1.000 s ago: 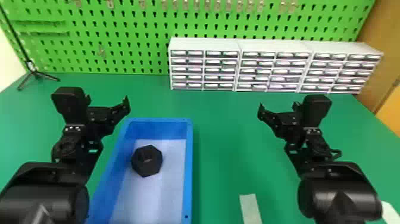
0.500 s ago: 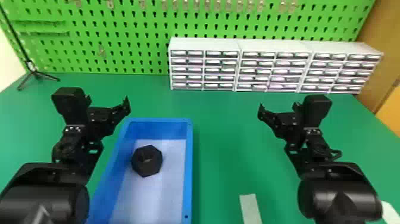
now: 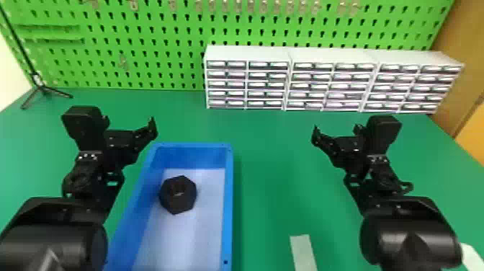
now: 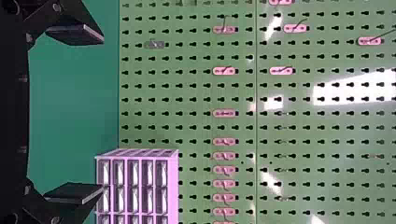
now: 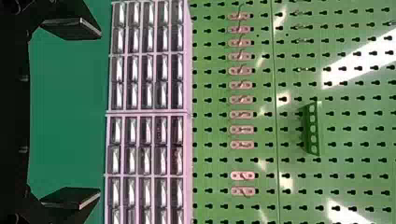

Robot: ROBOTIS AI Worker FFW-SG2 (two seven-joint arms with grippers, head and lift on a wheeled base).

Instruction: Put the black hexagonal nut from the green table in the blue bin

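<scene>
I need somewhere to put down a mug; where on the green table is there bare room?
The widest bare patch of the green table lies between the blue bin and the right gripper, with the drawer units behind and the pale strip nearer. It's crowded along the bin's left, beside the left arm.

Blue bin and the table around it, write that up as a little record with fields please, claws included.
container: blue bin on the green table
item: black hexagonal nut, on the bin's floor toward its far end
left claw: open, empty, by the bin's left side
right claw: open, empty, out to the bin's right
background: white drawer units in front of a green pegboard
task state: nut in bin, as asked
</scene>
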